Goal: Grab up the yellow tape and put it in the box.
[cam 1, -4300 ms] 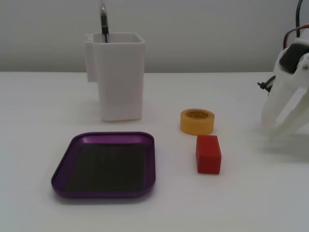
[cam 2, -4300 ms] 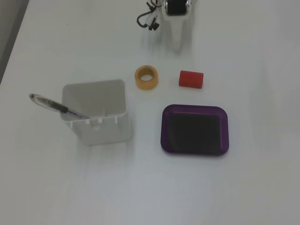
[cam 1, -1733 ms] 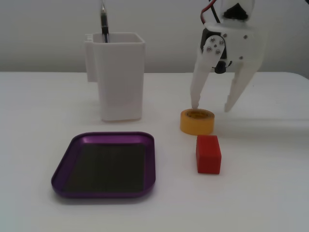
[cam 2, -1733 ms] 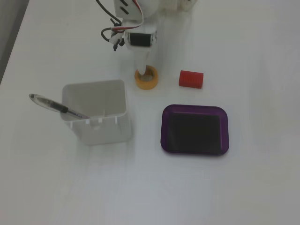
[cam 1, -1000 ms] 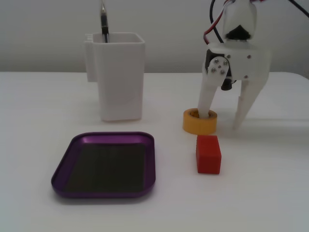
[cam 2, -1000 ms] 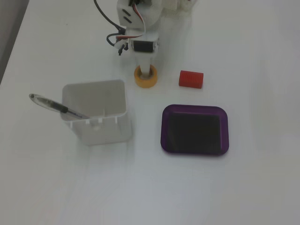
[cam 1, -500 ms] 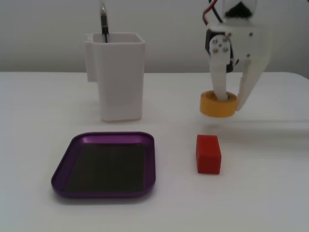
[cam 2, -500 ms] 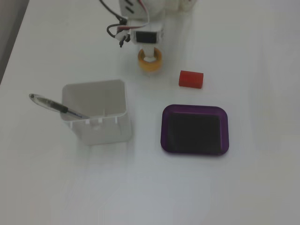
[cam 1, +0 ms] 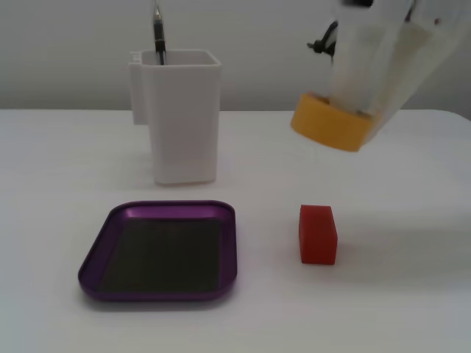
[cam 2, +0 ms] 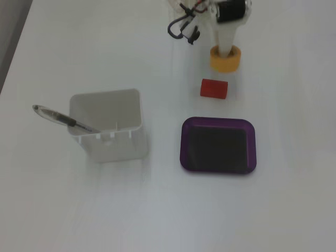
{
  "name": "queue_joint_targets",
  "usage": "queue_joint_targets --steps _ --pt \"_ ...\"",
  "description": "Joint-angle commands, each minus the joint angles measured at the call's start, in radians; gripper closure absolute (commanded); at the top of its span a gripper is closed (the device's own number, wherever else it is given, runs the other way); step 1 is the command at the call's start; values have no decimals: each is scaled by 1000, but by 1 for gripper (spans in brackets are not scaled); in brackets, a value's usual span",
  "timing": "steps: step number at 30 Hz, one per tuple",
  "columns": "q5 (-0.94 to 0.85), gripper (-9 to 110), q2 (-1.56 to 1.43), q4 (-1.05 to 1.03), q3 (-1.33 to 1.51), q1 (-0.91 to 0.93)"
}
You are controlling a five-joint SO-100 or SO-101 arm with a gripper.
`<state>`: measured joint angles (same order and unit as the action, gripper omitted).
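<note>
The yellow tape (cam 1: 330, 123) is a yellow-orange roll held tilted in my white gripper (cam 1: 355, 110), which is shut on it above the table at the upper right of a fixed view. In the other fixed view the tape (cam 2: 226, 59) is near the top, with a white finger (cam 2: 227, 44) reaching into its hollow centre. The gripper (cam 2: 227, 51) is blurred in both fixed views. The box (cam 1: 103, 250) is a shallow purple tray with a dark bottom, empty, at the lower left of the tape; it also shows in the other fixed view (cam 2: 185, 144).
A red block (cam 1: 318, 234) lies on the table below the tape, between it and the tray; it also shows in the other fixed view (cam 2: 213, 88). A tall white container (cam 1: 184, 118) with a pen (cam 2: 63, 118) in it stands behind the tray.
</note>
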<state>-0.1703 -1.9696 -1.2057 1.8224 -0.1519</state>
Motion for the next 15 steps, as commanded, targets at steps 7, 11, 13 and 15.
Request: queue_joint_targets --steps 7,11,13,15 --pt "6 102 380 51 -382 -9" --pt "5 102 555 41 -552 -8" --pt "5 102 640 40 -630 29" --pt "6 102 713 38 -692 80"
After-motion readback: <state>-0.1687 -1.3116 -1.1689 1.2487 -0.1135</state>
